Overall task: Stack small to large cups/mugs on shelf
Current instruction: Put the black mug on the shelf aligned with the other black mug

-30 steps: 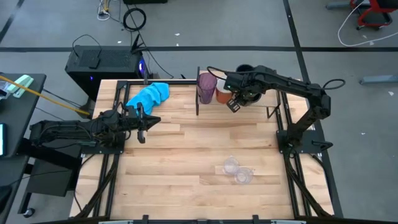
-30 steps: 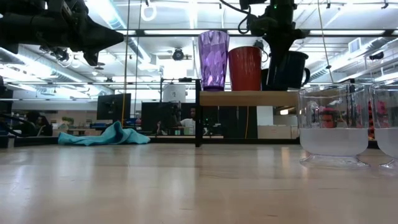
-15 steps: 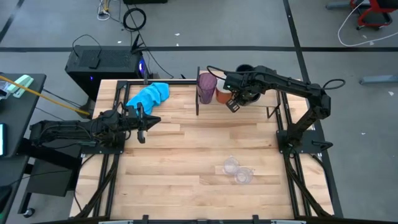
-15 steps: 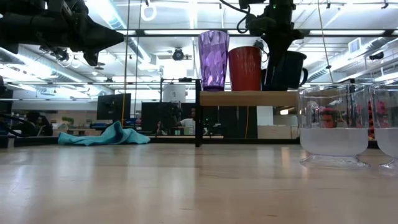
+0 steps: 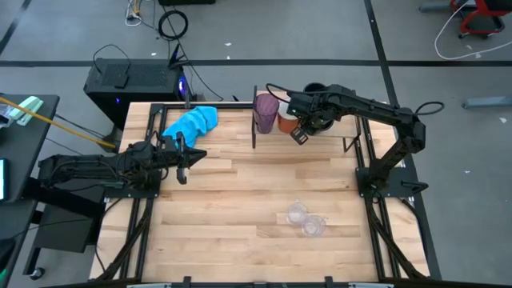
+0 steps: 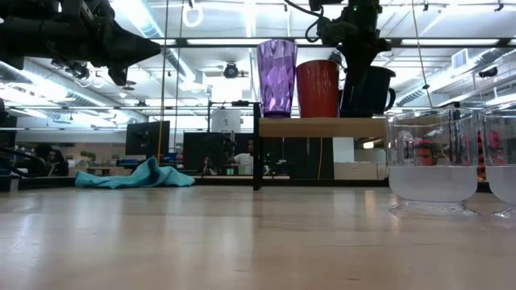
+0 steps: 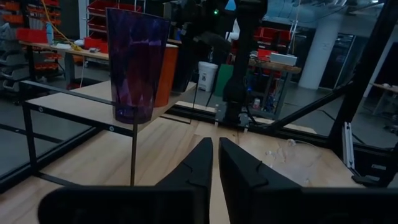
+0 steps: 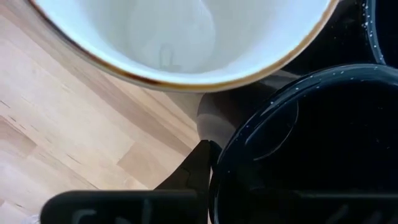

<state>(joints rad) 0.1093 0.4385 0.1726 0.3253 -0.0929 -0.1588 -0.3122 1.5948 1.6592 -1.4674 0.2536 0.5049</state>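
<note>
On the shelf [image 6: 322, 127] at the table's far right stand a purple tumbler [image 6: 276, 78], an orange mug [image 6: 318, 89] with a white inside [image 8: 180, 31], and a dark navy mug [image 6: 372, 90]. My right gripper [image 5: 306, 128] reaches down from above, shut on that navy mug's rim. A second navy mug [image 5: 314, 90] stands behind it. Two small clear cups [image 5: 298, 214] [image 5: 312, 227] rest on the tabletop near the front. My left gripper [image 5: 200, 154] hangs level over the table's left side, shut on nothing. My right gripper comes at the navy mug from above, pointing steeply down. One finger [image 8: 198, 168] lies against the outside of the rim [image 8: 219, 163], on the side next to the orange mug. The other finger is lost in the dark inside. The mug is upright, its base on the shelf.
A bright blue cloth [image 5: 192, 122] lies bunched at the table's far left. Thin black uprights [image 5: 254, 120] hold the shelf above the tabletop. The middle of the wooden tabletop [image 5: 240, 192] is bare. Black frame rails run along the table's sides.
</note>
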